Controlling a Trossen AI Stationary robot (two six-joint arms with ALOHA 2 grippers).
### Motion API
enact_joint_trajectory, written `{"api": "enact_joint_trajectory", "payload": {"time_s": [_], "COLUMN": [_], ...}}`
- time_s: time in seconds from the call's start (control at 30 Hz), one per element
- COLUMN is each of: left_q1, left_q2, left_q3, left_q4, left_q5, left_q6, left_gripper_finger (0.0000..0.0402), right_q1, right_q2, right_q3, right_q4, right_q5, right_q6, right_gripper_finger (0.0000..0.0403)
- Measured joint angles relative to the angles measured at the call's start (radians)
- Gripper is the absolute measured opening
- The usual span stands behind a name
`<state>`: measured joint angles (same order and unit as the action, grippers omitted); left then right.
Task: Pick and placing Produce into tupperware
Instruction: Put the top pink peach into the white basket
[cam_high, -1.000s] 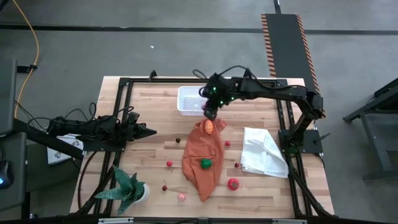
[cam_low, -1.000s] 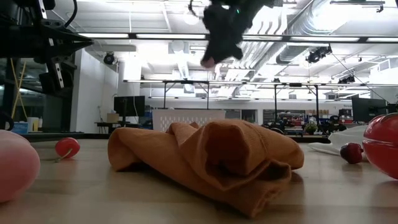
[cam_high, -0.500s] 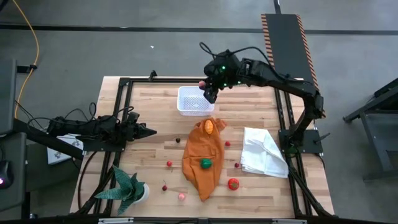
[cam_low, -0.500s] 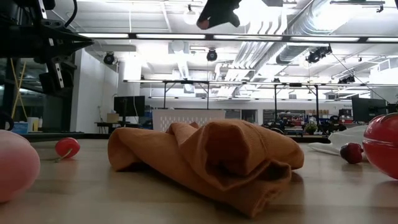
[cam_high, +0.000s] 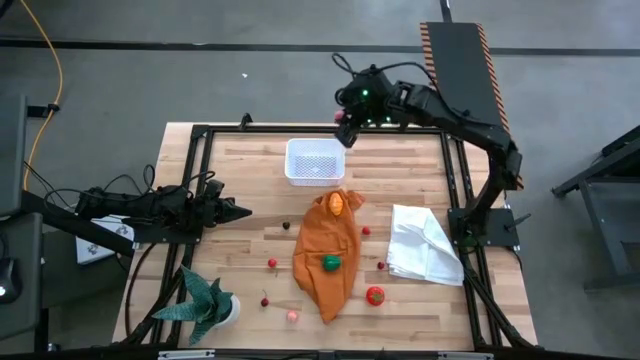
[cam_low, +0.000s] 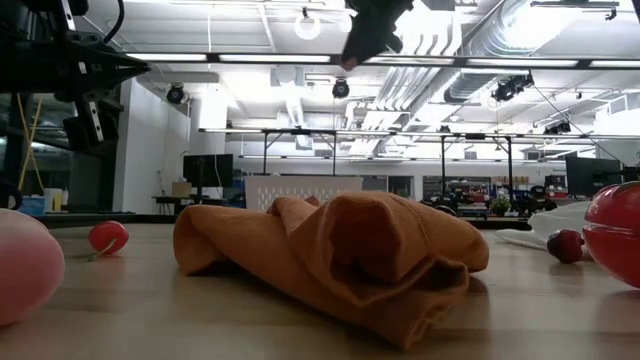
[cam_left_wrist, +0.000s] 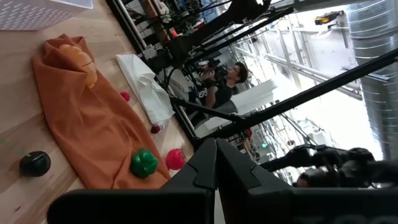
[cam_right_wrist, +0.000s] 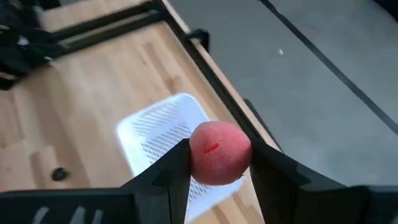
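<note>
Holding item: right tool (cam_right_wrist: 214, 165), fingers part-closed on a pink-red round fruit (cam_right_wrist: 219, 152). White tub (cam_right_wrist: 168, 140) lies on the desk below the tool. Left tool (cam_left_wrist: 214, 177): closed, empty, well apart.

Pink-red fruit (cam_right_wrist: 219, 153) clamped in right claw (cam_right_wrist: 214, 163) — above empty white tub (cam_right_wrist: 163, 132).

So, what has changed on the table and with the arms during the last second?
The right gripper, shut on a pink-red fruit, rose from the orange cloth and swung past the tupperware toward the table's far edge. The left gripper stayed shut at the left side. The cloths, plant and other produce did not move.
</note>
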<state>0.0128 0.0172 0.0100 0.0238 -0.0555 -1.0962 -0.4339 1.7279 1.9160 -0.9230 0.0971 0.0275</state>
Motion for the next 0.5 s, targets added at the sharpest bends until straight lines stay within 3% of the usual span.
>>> {"api": "enact_joint_trajectory", "payload": {"time_s": [0.27, 0.5], "left_q1": [0.000, 0.000], "left_q2": [0.000, 0.000], "left_q3": [0.000, 0.000], "left_q4": [0.000, 0.000], "left_q5": [-0.002, -0.005], "left_q6": [0.000, 0.000], "left_gripper_finger": [0.0001, 0.0001], "right_q1": [-0.117, -0.112], "right_q2": [0.000, 0.001], "right_q3": [0.000, 0.000], "right_q4": [-0.021, 0.002], "right_q5": [-0.038, -0.140], "right_q6": [-0.035, -0.033], "right_gripper_finger": [0.0134, 0.0134]}}
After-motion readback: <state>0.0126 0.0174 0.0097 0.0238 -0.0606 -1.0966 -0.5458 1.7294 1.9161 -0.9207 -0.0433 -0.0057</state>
